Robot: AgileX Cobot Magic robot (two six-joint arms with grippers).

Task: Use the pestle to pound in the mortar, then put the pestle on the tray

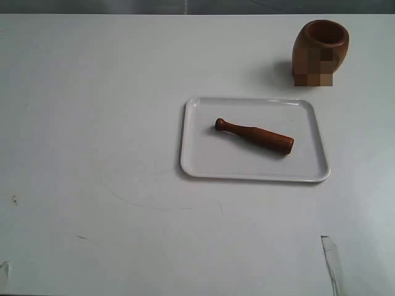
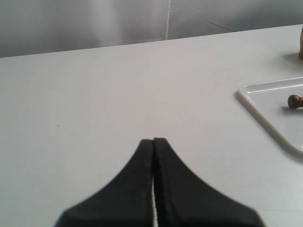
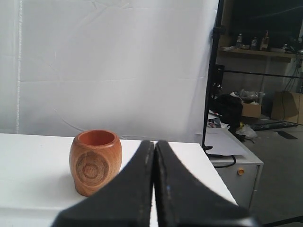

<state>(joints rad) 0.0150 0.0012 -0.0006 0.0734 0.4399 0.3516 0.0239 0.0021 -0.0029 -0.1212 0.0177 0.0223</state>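
1. The pestle (image 1: 254,136) lies flat on the tray (image 1: 247,165), right of centre in the exterior frame. Nothing holds it.
2. Its long axis runs almost straight across that frame with a slight tilt. The knob points to the upper left and the thick end to the lower right.
3. The mortar (image 1: 321,49) stands upright on the bench (image 1: 92,123) at the upper right, apart from the tray and beyond its far right corner.
4. The left hand (image 2: 154,141) has its fingers pressed together and empty, over bare bench. In its view the tray corner and the pestle's knob sit at the right edge, well off to the side.
5. The right hand (image 3: 155,143) also has its fingers together and holds nothing. The mortar shows at the lower left of its view, and the pestle does not show there.
6. Pestle and mortar both lie in the right half, so the right arm looks the nearer. A grasp would probably need the fingers parted and closed across the shaft.
7. The frames do not show whether the pounding is done. A pestle resting on the tray fits either the start or the finish.
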